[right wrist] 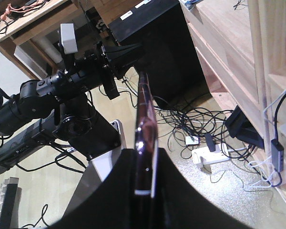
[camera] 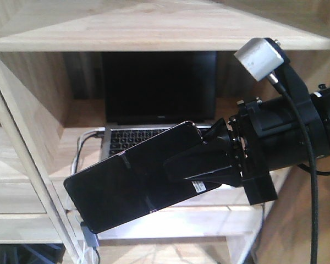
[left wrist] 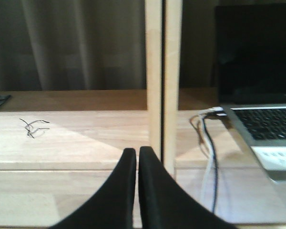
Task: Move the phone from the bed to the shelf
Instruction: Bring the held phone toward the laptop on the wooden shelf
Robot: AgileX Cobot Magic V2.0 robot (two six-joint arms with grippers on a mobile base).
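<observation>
Phone [camera: 115, 190]: glossy black, seam across the middle; clamped at its right end between the right fingers [camera: 198, 162]; tilted, left end lower; held in the air just in front of the shelf [camera: 27, 159], seemingly not resting on it. Seen edge-on from the right wrist, pinkish rim showing, floor below.
Left fingers [left wrist: 155, 191]: pressed together, nothing between; poised near the shelf's front edge, before an upright wooden post [left wrist: 162, 71].
Laptop [camera: 159, 88]: silver, open, dark screen; standing on the shelf behind the phone.
Cables [left wrist: 207, 143]: white and dark, trailing off the shelf left of the laptop.
</observation>
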